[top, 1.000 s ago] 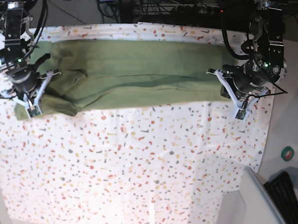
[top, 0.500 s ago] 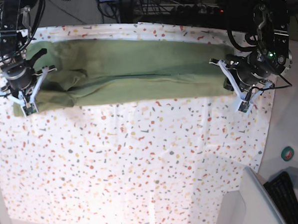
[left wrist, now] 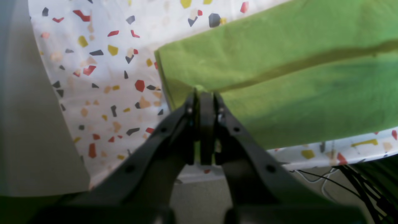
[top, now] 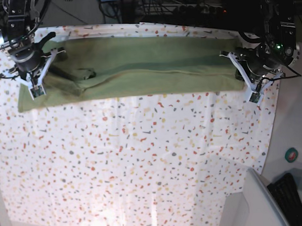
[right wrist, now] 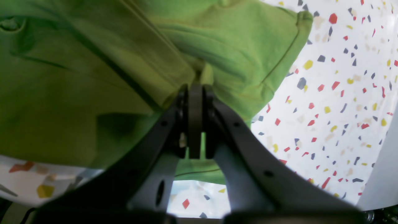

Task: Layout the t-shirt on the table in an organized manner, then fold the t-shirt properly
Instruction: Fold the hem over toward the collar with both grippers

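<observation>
— Near half of the worktop (top: 143, 164) lies bare; the t-shirt (top: 139, 73) has slid up-frame since a second ago.

— Both pinched shut on it — left end effector (top: 240, 74) frame-right, right end effector (top: 42, 68) upper left. Dragged flatter, I'd guess.

Light is bright and even on the table (top: 143, 159), with washed-out glare along its near edge in the base view, where the background behind is dark. Both wrist views oversaturate the t-shirt (left wrist: 279, 71) to vivid green. Close-up gripper bodies there are dark, soft and out of focus.
</observation>
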Tool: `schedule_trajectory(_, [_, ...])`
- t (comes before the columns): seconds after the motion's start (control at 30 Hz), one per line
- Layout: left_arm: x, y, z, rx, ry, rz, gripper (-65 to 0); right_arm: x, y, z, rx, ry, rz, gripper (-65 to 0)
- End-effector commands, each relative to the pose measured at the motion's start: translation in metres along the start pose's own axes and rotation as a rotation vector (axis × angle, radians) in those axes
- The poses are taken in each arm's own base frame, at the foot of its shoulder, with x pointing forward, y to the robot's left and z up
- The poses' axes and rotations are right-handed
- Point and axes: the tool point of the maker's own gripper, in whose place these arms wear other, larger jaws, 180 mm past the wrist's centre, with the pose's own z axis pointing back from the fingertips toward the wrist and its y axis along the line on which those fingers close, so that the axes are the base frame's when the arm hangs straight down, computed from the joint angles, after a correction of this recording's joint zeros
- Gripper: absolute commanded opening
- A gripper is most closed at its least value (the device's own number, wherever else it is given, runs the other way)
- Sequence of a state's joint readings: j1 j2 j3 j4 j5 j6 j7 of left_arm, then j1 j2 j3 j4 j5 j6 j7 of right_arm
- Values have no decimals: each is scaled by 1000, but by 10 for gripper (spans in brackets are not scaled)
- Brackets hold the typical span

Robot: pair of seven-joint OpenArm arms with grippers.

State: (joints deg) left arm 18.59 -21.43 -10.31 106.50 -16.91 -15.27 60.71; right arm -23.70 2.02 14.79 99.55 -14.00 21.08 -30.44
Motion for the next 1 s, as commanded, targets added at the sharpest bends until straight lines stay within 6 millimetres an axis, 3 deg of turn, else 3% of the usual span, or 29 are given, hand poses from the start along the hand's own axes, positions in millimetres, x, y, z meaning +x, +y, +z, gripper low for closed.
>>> schedule_trajectory(0.0, [8,7,5,18,-27,-14,-650,5,-7,4,-19,-24,9,-650])
schedule_trajectory(0.27, [-1,9,7,21,-5,-29,-650,4,-7,19,-29,-38,24,-650])
schedule_trajectory(0.43, [-17,4,7,9,32,-29,-650,-5,-4,20,-21,-18,26,-650])
schedule_trajectory(0.97, [-26,1,7,5,51,-31,-650,-31,4,25,-4,71,31,-650])
